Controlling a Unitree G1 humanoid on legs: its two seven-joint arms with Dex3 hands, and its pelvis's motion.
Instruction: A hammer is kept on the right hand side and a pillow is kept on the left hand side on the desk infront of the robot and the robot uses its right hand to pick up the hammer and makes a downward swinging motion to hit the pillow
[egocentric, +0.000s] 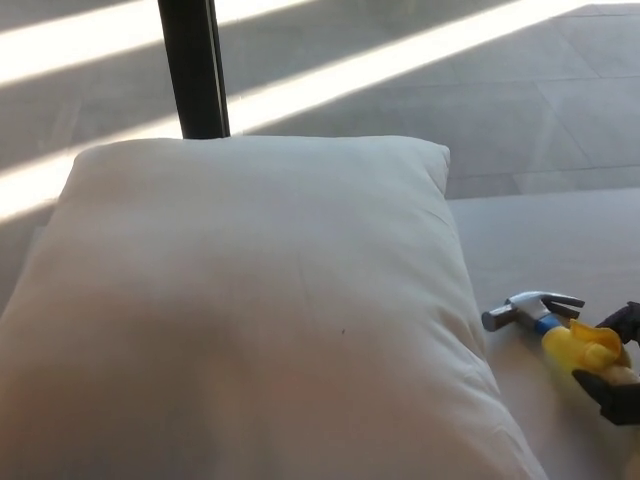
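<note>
A large white pillow (250, 310) fills the left and middle of the desk (540, 240), its far edge running just in front of a dark upright post (195, 68) and its near end running out of the bottom of the picture. A tiny dark speck marks the cloth near the pillow's middle. The fabric lies smooth, with soft creases along its right side.

At the near right, a small hammer (545, 325) lies just beside the pillow's right edge, its grey metal head pointing left toward the pillow and its curved claw reaching right. A blue collar sits below the head, and the yellow handle runs off to the near right.

The robot's right hand (612, 375) enters at the right edge of the picture, black fingers set on either side of the yellow handle, one above and one below it. The hand appears to be closed on the handle, though most of it is cut off by the edge of the picture, so the firmness of the hold is hard to judge. Whether the hammer rests on the desk or is raised slightly off it cannot be told.

The left hand does not show.

Beyond the desk, bright bands of sunlight slant across a grey tiled floor (480, 110).
</note>
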